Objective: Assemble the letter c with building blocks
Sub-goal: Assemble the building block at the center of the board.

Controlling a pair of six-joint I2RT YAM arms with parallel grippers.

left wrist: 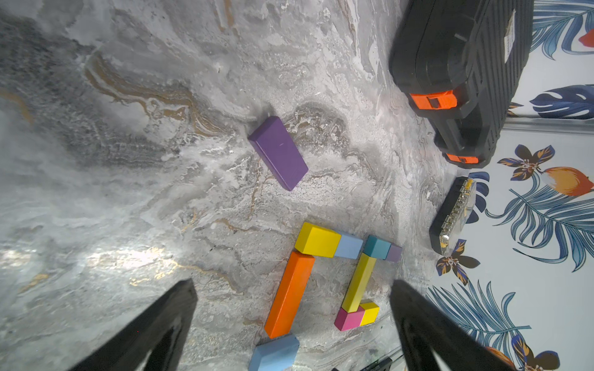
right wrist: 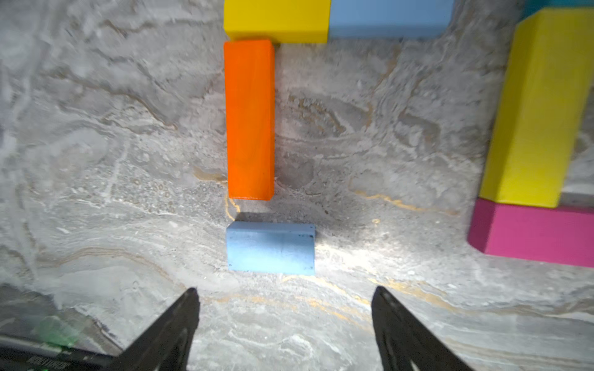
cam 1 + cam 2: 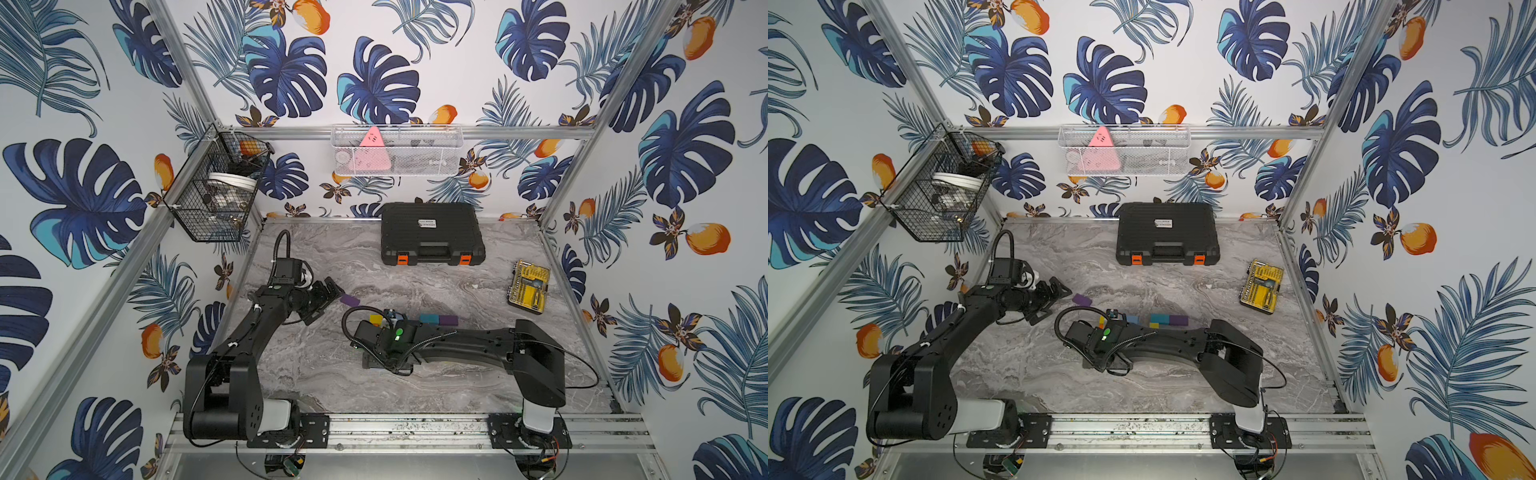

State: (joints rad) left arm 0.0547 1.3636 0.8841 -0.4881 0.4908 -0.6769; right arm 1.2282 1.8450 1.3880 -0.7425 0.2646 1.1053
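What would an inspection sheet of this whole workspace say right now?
Surface: grey marble-look table.
Job's things: orange block touches yellow block at one end; light blue block lies just apart from its other end; purple block lies alone.
Clutter: black tool case, yellow drill-bit case, both apart from the blocks.
Grippers: left gripper open, empty; right gripper open, empty, near the light blue block.
Cables: black cables loop off each arm.
Surroundings: leaf-print walls; black wire basket and white mesh basket hang there.
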